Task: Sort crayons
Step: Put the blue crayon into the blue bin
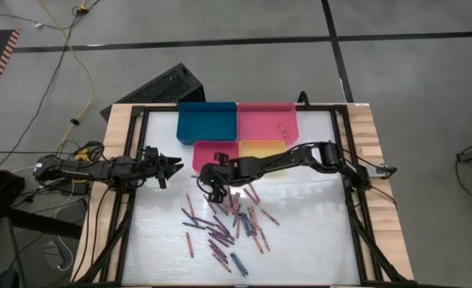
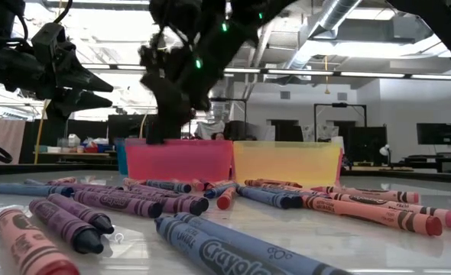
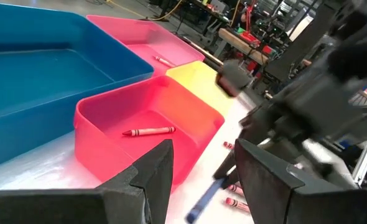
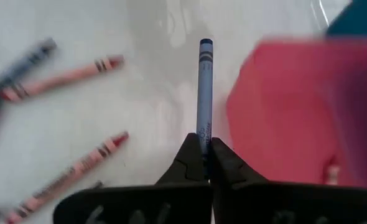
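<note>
Right wrist view: right hand (image 4: pixel 203 163) clenched on a blue crayon (image 4: pixel 203 93).
Crayon axis: points straight out ahead of the fingertips.
Red tray (image 4: pixel 283 106): just beside the crayon.
Blue tray (image 1: pixel 207 122): beyond it.
Left hand (image 1: pixel 174 166): released, apart.

High cam looks straight down on the whole white tabletop (image 1: pixel 300 240); low cam sits at surface level, close to the scattered wax crayons (image 2: pixel 233 256), facing the room. Both wrist cams look fwd past own fingers; left wrist & low cam share the red rectangular plastic tray (image 3: pixel 146 118).
</note>
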Available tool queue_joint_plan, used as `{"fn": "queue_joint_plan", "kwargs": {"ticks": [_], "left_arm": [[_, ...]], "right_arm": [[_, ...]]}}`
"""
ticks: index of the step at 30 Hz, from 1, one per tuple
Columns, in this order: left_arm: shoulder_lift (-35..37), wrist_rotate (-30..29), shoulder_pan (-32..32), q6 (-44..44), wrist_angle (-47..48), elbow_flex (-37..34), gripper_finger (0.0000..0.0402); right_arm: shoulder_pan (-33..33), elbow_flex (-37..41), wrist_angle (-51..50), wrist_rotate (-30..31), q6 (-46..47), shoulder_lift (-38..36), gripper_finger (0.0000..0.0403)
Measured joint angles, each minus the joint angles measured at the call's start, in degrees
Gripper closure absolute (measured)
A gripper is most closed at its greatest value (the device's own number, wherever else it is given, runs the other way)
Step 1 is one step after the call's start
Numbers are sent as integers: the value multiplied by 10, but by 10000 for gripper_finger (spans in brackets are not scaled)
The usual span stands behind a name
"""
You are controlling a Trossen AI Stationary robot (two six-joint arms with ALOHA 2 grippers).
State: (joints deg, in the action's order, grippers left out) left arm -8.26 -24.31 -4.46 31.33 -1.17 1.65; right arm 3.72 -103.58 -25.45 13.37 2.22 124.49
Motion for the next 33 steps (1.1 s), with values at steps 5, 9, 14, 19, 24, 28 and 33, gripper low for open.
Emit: {"fn": "queue_joint_plan", "kwargs": {"ticks": [5, 9, 14, 19, 24, 28, 33], "left_arm": [[0, 12, 0, 0, 0, 0, 242], [0, 15, 0, 0, 1, 0, 242], [0, 15, 0, 0, 1, 0, 242], [0, 15, 0, 0, 1, 0, 242], [0, 15, 0, 0, 1, 0, 242], [0, 14, 0, -6, 1, 0, 242], [0, 11, 0, -6, 1, 0, 242]], "right_arm": [[-11, -70, -53, -2, -43, 0, 400], [-39, -120, -114, -1, -85, 0, 400], [-91, -153, -162, 1, -99, -2, 400], [-153, -154, -163, 2, -102, -2, 400], [-206, -136, -143, 2, -93, -2, 400], [-237, -121, -116, -1, -79, 0, 400], [-246, -105, -76, -13, -78, 23, 400]]}}
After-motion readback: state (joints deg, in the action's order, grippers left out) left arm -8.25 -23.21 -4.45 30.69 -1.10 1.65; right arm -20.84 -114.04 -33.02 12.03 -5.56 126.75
